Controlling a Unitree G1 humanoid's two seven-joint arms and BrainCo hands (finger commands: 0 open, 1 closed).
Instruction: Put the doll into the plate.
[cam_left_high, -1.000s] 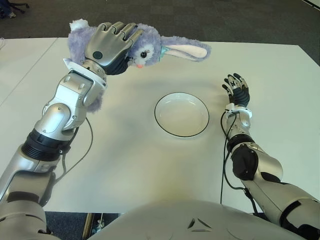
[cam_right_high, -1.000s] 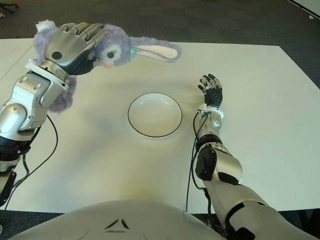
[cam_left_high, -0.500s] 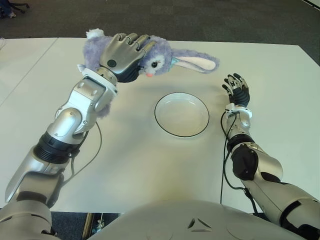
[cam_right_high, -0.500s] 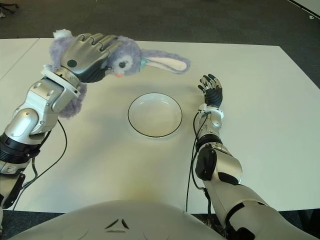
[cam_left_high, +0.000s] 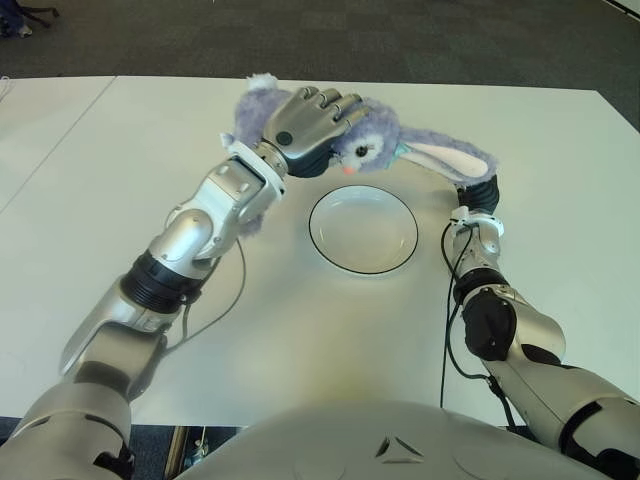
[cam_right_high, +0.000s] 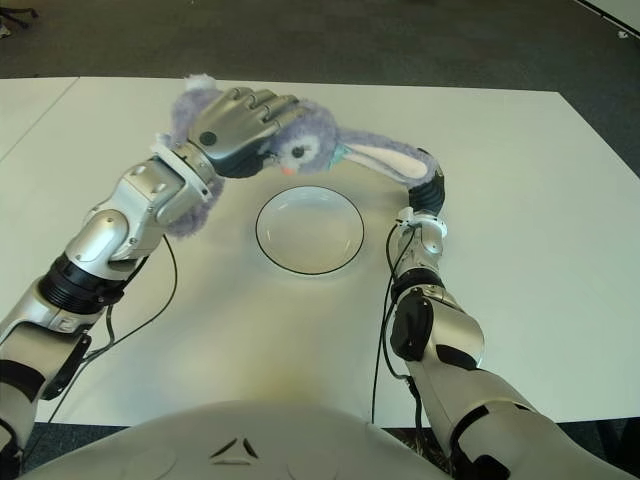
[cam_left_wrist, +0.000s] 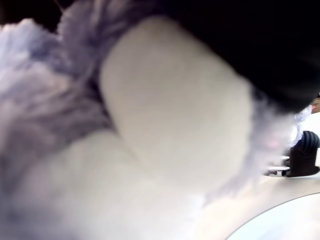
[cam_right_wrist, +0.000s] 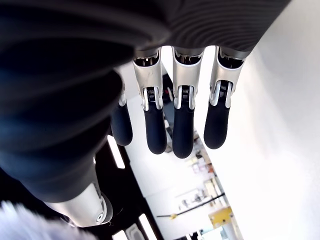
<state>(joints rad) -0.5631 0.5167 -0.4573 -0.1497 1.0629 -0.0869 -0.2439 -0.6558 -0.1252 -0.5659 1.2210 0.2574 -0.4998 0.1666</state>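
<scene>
A purple plush rabbit doll (cam_left_high: 375, 150) with a long white-lined ear (cam_left_high: 450, 161) hangs in the air just beyond the far rim of the white plate (cam_left_high: 363, 228). My left hand (cam_left_high: 305, 128) is shut on the doll's head and body. In the left wrist view the doll's fur (cam_left_wrist: 150, 130) fills the picture, with the plate's rim (cam_left_wrist: 280, 220) showing below. My right hand (cam_left_high: 478, 192) shows to the right of the plate, partly hidden behind the doll's ear, and its fingers (cam_right_wrist: 182, 120) are extended with nothing in them.
The plate, ringed by a dark rim, sits in the middle of a white table (cam_left_high: 250, 330). Dark carpet (cam_left_high: 400, 40) lies past the table's far edge. A second white table (cam_left_high: 40, 130) adjoins on the left.
My left hand has carried the doll to the right and nearer, from the far left of the table to just beyond the plate. The doll's ear now covers part of my right hand.
</scene>
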